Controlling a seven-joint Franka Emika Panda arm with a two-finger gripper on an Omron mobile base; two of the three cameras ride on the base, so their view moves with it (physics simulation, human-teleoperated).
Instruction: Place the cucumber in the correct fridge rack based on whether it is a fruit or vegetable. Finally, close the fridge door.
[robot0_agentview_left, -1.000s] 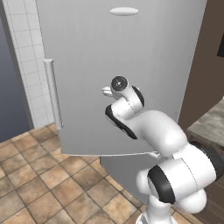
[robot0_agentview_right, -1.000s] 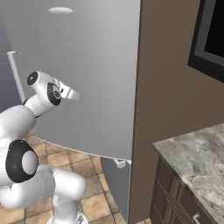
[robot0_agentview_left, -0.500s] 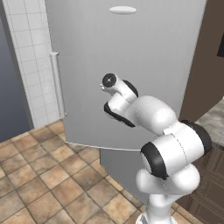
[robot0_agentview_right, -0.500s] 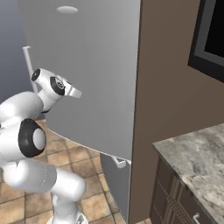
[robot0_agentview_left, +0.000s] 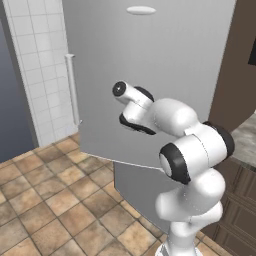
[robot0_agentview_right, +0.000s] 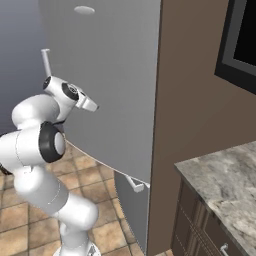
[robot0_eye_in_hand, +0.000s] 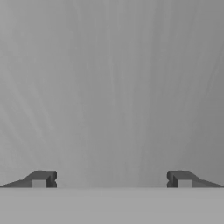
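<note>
The fridge door (robot0_agentview_left: 170, 60) is a tall grey panel with a pale vertical bar handle (robot0_agentview_left: 71, 90) and an oval badge (robot0_agentview_left: 141, 10). It stands slightly ajar, its lower edge jutting out over the drawer front. My gripper (robot0_agentview_right: 89, 104) is pressed up to the door's (robot0_agentview_right: 115, 75) outer face at mid height. In the hand view the door's grey surface (robot0_eye_in_hand: 112, 87) lies right in front of the gripper (robot0_eye_in_hand: 112, 179), which is open with nothing between its fingertips (robot0_eye_in_hand: 41, 178). The cucumber and the fridge rack are hidden behind the door.
Below the door is the lower drawer front (robot0_agentview_left: 142, 187) with a horizontal handle (robot0_agentview_right: 134, 183). A brown cabinet side (robot0_agentview_right: 190, 100) flanks the fridge, with a stone counter (robot0_agentview_right: 225, 180) to its right. A white tiled wall (robot0_agentview_left: 35, 60) and tiled floor (robot0_agentview_left: 50, 200) lie to the left.
The fridge door has swung further toward shut, its handle edge moving in toward the fridge. My arm has followed it, the hand staying against the door face. The gripper stays open.
</note>
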